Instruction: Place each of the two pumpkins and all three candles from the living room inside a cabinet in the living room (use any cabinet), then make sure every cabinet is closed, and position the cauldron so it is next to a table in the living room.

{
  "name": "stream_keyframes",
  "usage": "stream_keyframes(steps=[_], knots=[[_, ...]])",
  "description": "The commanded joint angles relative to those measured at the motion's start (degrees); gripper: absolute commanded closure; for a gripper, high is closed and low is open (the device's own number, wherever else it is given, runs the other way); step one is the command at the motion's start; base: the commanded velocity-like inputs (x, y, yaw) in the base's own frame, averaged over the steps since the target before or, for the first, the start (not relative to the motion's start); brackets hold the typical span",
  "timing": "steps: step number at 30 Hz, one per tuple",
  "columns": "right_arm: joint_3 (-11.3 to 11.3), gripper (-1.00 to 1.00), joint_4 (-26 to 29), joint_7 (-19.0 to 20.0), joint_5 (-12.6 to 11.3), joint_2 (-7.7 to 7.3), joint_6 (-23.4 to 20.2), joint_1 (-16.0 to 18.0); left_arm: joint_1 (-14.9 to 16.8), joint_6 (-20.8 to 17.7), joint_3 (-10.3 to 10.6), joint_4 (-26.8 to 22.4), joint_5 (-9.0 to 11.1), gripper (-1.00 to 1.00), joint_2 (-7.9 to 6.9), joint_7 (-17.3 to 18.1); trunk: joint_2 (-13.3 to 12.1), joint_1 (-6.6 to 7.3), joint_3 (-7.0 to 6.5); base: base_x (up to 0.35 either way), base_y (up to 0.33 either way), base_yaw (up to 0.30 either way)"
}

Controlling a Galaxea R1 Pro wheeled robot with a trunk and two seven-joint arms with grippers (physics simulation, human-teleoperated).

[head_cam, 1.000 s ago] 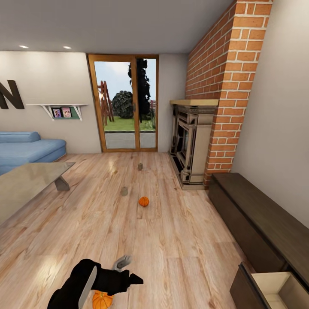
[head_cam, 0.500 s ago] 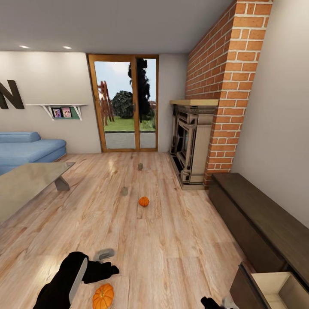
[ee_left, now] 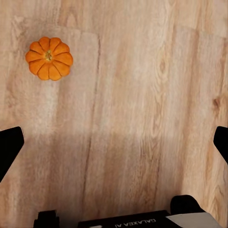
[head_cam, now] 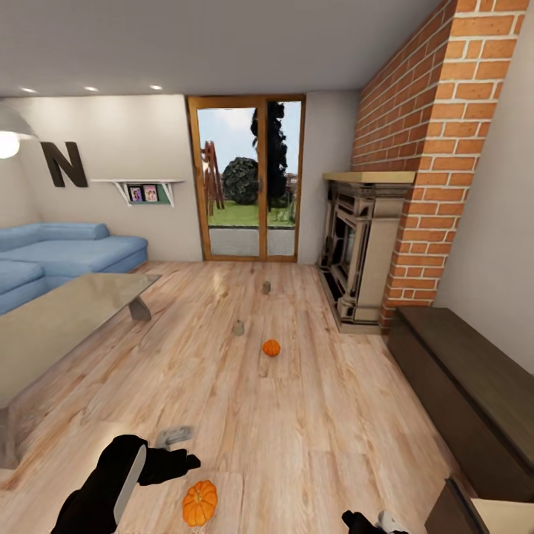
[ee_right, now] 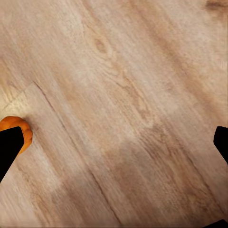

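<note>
Since the earlier frame my head camera has swung left: more of the sofa (head_cam: 67, 256) and a wall letter N (head_cam: 64, 164) show, while the cabinet's open drawer (head_cam: 493, 518) has slid almost out of the corner. My left gripper (head_cam: 172, 447) has stayed low over the floor, its black forearm reaching in from the lower left. In the left wrist view its fingers (ee_left: 10, 146) stand wide apart at either edge, holding nothing. The near pumpkin (head_cam: 200, 502) lies on the wood floor (head_cam: 319, 415) just beside that gripper, untouched. My right gripper (head_cam: 371, 521) is cut off at the bottom edge; its wrist view shows spread, empty fingertips (ee_right: 10, 145), one partly covering the near pumpkin. Farther off, a second pumpkin (head_cam: 271, 347) sits mid-floor, with two candles (head_cam: 239, 327) (head_cam: 266, 287) beyond it, all apart. The glass table (head_cam: 59, 322) stands at left, the dark cabinet (head_cam: 475, 393) along the right wall by the brick fireplace (head_cam: 367, 252).
</note>
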State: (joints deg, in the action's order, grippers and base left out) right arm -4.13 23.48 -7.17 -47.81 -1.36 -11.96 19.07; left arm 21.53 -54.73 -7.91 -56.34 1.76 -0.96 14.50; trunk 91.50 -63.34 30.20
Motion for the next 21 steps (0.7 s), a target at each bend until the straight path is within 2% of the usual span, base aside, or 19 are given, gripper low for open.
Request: stream_keyframes(steps=[1,4,9,13,17,19,21], knots=[[0.00,-1.00,0.03,0.02,0.00,0.00,0.00,0.00,-0.01,0.03,0.00,0.00,0.02,-1.00,0.03,0.00,0.00,0.00,0.00,0.000,0.000,0.290],[0.00,-1.00,0.00,0.04,0.00,0.01,0.45,0.00,-0.04,0.10,0.00,0.00,0.11,-1.00,0.06,0.00,0.00,0.00,0.00,0.000,0.000,0.237],[-0.06,-1.00,0.10,0.11,0.00,0.12,1.29,0.00,-0.01,0.15,0.00,0.00,0.30,-1.00,0.01,0.30,0.00,0.00,0.00,0.000,0.000,0.031],[-0.04,-1.00,1.37,0.13,0.00,1.01,1.49,0.00,0.00,0.16,0.00,0.00,0.43,-1.00,0.00,0.56,0.00,0.00,0.00,0.000,0.000,0.006],[-0.25,-1.00,9.03,0.01,0.00,1.73,0.77,0.00,0.00,0.15,-0.07,0.00,0.45,-1.00,-0.08,0.68,0.00,0.00,0.00,0.000,0.000,0.001],[-1.37,-1.00,15.29,-0.08,0.00,1.70,-0.99,0.00,-0.01,0.18,-0.15,0.00,0.44,-1.00,-0.22,0.69,0.00,0.00,0.00,0.038,0.000,0.000],[-2.00,-1.00,19.32,-0.38,-0.07,1.40,-3.25,0.00,0.00,0.31,-0.18,0.00,0.44,-1.00,-0.25,0.70,0.00,0.00,0.00,0.108,0.003,0.000]])
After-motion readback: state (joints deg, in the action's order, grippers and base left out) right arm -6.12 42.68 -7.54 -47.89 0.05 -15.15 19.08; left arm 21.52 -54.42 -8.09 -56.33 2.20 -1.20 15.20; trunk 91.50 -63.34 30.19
